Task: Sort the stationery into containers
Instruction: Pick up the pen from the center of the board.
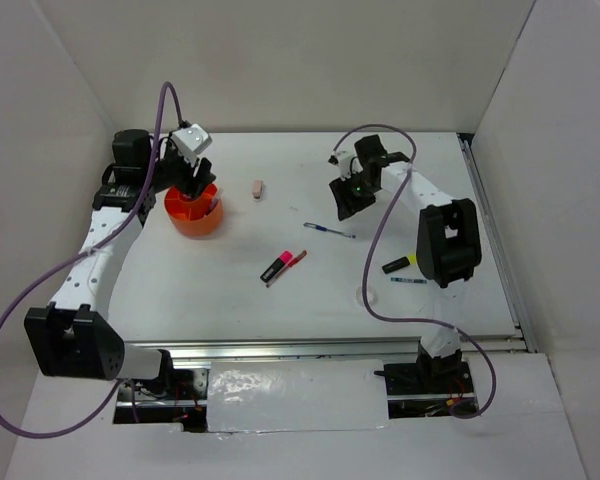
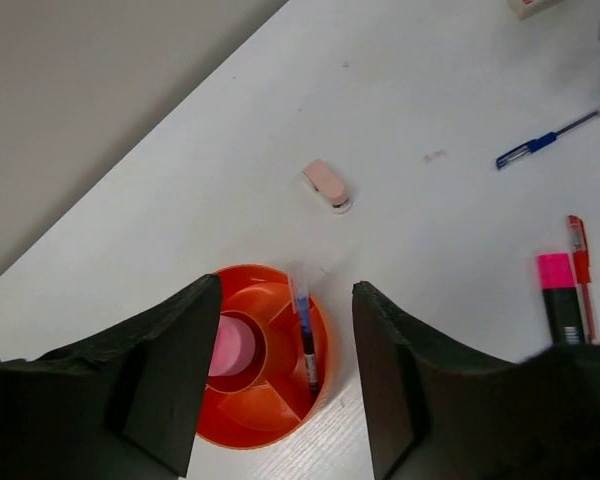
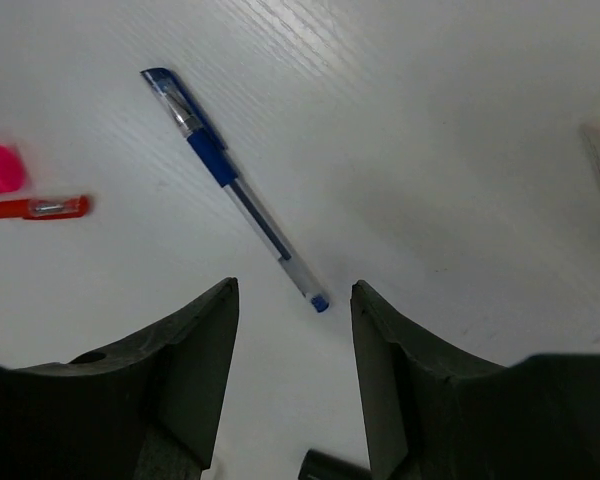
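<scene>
Your left hand (image 2: 286,290) hangs over the round orange tub (image 2: 265,405), which sits toward the left edge of the tabletop (image 1: 280,320), in its far half. Its fingers are spread and grip nothing. One outer compartment of the tub holds a blue pen (image 2: 303,330), and the centre hub holds a pink-capped glue stick (image 2: 230,345). A pale stapler (image 2: 326,186) lies near the tub, apart from it. Your right hand (image 3: 294,288) hovers with its fingers spread and empty above a loose blue pen (image 3: 235,185) lying flat near the tabletop's middle. A pink highlighter (image 1: 276,266) and a red pen (image 1: 293,262) lie side by side nearer the front edge. A yellow-black highlighter (image 1: 400,264) lies toward the right edge.
</scene>
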